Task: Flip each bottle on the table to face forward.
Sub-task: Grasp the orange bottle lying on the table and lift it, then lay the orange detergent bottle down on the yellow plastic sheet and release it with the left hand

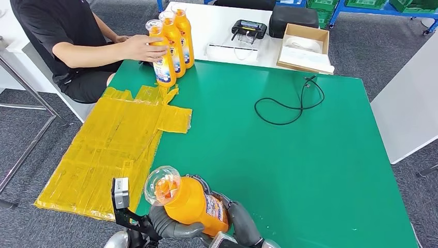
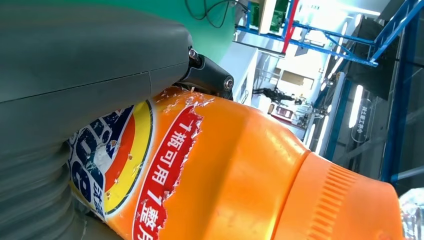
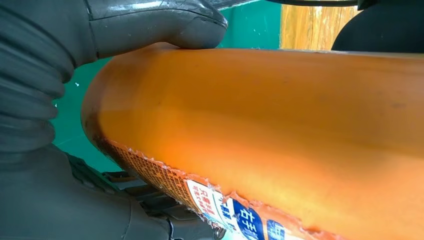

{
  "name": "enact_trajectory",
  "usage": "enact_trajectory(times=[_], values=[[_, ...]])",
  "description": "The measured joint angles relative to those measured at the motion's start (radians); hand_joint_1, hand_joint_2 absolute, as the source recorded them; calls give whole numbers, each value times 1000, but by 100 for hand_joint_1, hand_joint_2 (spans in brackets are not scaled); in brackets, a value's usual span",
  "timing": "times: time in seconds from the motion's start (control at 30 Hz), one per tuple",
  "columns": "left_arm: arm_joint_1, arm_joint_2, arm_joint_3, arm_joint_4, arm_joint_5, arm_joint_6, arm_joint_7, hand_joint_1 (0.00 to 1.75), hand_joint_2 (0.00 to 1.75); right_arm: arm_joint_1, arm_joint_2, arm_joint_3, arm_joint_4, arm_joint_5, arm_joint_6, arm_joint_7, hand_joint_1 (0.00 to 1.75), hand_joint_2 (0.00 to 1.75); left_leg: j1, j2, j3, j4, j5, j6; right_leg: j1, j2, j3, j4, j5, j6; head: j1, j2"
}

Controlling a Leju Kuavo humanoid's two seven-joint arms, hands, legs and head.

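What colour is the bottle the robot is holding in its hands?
Orange, with a clear cap and a torn blue, yellow and red label. The bottle shows best in the head view.

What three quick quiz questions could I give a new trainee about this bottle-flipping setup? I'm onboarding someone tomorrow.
1. True or false: the orange bottle near the robot stands upright on the green table.
2. Which robot hands touch that bottle? A) left only B) right only C) both
3. Fill in: a person's hand rests on the row of ___ bottles at the far edge.

Key
1. False: it is tilted and held off the table.
2. C: the left hand and the right hand both grip it.
3. Three.
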Motion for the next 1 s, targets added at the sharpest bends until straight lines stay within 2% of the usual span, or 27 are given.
enact_trajectory(times=[0.33, 0.37, 0.47, 0.5, 0.63, 0.73, 0.83, 0.9, 1.0], values=[[4, 0, 0, -4, -15, -1, -16, 175, 175, 1, 0, 1, 1, 2, -3, 0, 175, 175, 0, 0, 0, 0, 0, 0, 0, 0, 0, 0, 0, 0, 0, 0], [4, 0, 0, -4, -15, -1, -16, 175, 175, 1, 0, 1, 1, 2, -3, 0, 164, 175, 0, 0, 0, 0, 0, 0, 0, 0, 0, 0, 0, 0, 0, 0], [5, 0, -1, -5, -22, 0, -22, 175, 175, 1, 0, 1, 1, 5, -8, 0, 33, 175, 0, 0, 0, 0, 0, 0, 0, 0, 0, 0, 0, 0, 0, 0], [5, 0, -1, -6, -32, 1, -26, 175, 175, 2, 1, 1, 2, 12, -15, 0, 0, 175, 0, 0, 0, 0, 0, 0, 0, 0, 0, 0, 0, 0, 0, 0], [17, -1, -3, -26, -195, 60, -93, 175, 175, 20, 10, -10, -20, 61, -78, -14, 0, 175, 0, 0, 0, 0, 0, 0, 0, 0, 0, 0, 0, 0, 0, 0], [24, -16, 15, -52, -444, 167, -158, 175, 175, 52, 21, -40, -89, 50, -104, -39, 0, 175, 0, 0, -1, 0, 0, 0, 0, 0, 0, 0, 0, 0, 0, 0], [10, -41, 68, -65, -707, 267, -194, 175, 175, 74, 29, -77, -189, 47, -104, -97, 0, 175, 0, 0, -1, 0, 0, 0, 0, 0, 0, 0, 0, 0, 0, 0], [-13, -55, 117, -69, -775, 285, -194, 175, 175, 77, 37, -97, -258, 62, -92, -127, 0, 175, 0, 0, 0, 0, 0, 0, 0, 0, 0, 0, 0, 0, 0, 0], [-47, -75, 190, -73, -813, 288, -181, 175, 175, 77, 51, -115, -330, 75, -70, -131, 0, 175, 0, 0, 1, 0, 1, 0, 0, 0, 0, 0, 1, 0, 0, 0]])
